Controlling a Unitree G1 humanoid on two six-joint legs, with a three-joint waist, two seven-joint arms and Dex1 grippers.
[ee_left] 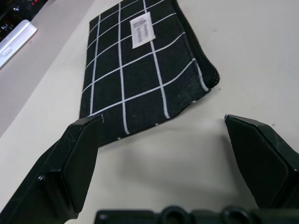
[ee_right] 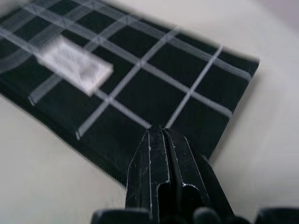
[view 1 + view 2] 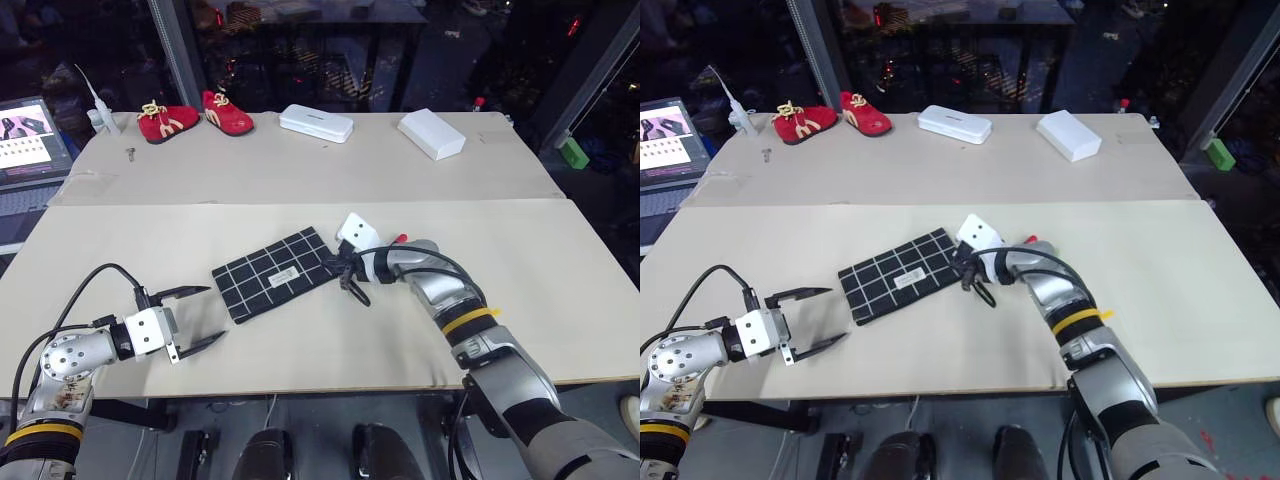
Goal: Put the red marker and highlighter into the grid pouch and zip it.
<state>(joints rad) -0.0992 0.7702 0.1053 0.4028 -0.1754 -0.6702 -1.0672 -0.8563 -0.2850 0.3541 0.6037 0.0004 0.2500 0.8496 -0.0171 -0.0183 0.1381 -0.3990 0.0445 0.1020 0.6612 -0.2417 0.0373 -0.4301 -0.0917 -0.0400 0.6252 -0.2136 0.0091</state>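
Grid pouch (image 3: 277,273) label: print unreadable.

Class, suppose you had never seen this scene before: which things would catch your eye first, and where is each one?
The grid pouch lies flat mid-table, black with white lines. The right gripper, fingers shut, sits at the pouch's right end, while the left gripper hangs open just off its left corner. At the table's far left stand two red shoes, the brightest colour in sight.

grid pouch (image 1: 140,70) label print, unreadable
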